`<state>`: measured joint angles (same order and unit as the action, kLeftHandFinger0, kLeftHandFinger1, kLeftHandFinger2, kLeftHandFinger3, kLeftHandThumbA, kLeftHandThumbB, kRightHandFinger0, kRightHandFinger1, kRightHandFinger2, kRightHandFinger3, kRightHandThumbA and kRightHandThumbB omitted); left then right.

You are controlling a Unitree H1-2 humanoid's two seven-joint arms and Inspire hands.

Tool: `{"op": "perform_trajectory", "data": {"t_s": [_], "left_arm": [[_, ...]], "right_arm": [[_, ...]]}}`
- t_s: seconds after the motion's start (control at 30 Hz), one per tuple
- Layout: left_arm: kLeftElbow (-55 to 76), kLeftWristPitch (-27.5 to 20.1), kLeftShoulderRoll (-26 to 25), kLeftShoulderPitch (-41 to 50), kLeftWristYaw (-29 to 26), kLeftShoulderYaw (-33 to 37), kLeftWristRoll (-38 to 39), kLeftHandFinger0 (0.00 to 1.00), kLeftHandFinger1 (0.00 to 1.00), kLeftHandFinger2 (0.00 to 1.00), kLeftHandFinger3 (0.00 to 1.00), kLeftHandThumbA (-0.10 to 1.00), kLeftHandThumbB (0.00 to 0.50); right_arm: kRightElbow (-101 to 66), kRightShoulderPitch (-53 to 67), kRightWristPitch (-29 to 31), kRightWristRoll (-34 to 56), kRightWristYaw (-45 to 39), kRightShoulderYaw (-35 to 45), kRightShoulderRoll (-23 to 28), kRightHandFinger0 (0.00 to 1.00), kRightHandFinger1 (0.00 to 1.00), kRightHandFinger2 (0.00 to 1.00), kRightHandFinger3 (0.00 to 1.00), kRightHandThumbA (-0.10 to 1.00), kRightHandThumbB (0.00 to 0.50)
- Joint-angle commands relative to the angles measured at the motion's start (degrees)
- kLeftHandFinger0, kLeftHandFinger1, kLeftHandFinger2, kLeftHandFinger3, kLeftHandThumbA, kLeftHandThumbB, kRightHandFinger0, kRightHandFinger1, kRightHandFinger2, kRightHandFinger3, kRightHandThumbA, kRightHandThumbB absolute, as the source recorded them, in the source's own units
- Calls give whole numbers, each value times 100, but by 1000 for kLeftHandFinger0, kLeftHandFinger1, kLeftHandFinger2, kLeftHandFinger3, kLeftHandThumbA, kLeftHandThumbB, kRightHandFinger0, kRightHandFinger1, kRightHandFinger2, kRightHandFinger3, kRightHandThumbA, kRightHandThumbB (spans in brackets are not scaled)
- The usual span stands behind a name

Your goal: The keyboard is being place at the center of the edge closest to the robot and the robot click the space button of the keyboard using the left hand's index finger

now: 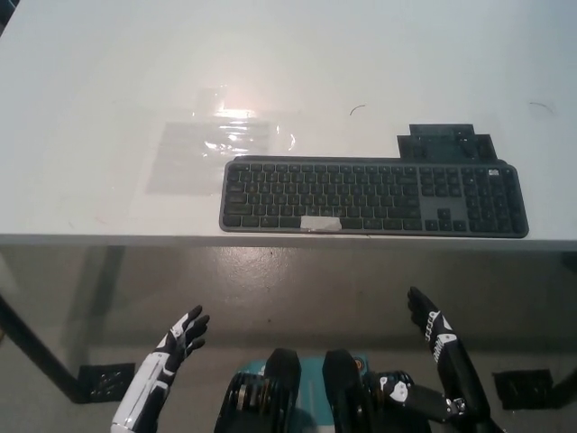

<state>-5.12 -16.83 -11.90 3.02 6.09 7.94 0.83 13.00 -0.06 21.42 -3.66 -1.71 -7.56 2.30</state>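
Plainly the white desk (90, 90) carries the keyboard (374, 196) along its near edge, probably so the robot can reach the keys. Below that desk edge, the white left hand (183, 336) and black right hand (431, 329) hang empty with fingers loosely spread. The taped space key (321, 224), nearest the desk edge, is untouched.
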Motion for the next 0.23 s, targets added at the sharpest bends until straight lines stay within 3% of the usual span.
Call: {"op": "perform_trajectory", "data": {"t_s": [0.0, 0.1, 0.2], "left_arm": [[15, 10, -10, -59, 108, -45, -51, 1000, 1000, 1000, 1000, 1000, 289], [11, 5, -19, -60, 98, -42, -99, 1000, 1000, 1000, 1000, 1000, 273], [31, 47, -21, -45, 89, -23, -164, 1000, 1000, 1000, 1000, 1000, 311]], "right_arm": [[-103, -142, 189, 33, -53, 25, -25, 1000, 1000, 1000, 1000, 1000, 376], [-90, -151, 208, -24, -35, 15, -18, 1000, 1000, 1000, 1000, 1000, 365], [-97, -141, 209, -48, -32, 10, -8, 1000, 1000, 1000, 1000, 1000, 364]]}}
